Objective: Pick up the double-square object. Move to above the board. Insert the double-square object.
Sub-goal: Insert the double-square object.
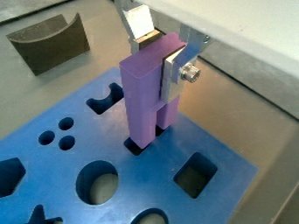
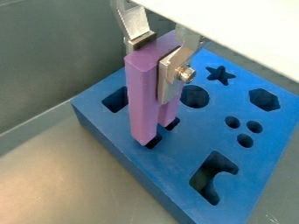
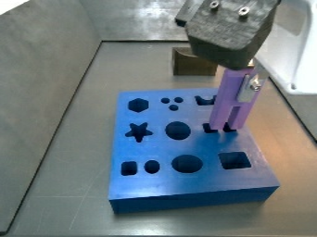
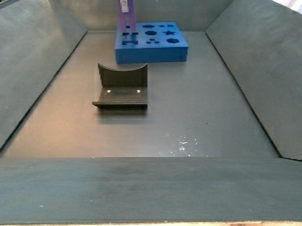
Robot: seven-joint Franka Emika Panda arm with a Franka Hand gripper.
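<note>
Gripping the block [image 1: 152, 87] upright, the tool [image 1: 163, 54] has its prongs just above the board's holes; I'd press straight down, untilted.

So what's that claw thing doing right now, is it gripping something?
Gripper: shut on the double-square object, holding it upright over the board, its lower end at a cut-out.

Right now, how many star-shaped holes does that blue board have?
1. The star hole sits beside the hexagon hole on the board, across from the gripper holding the double-square object upright. Little of the board is hidden.
</note>
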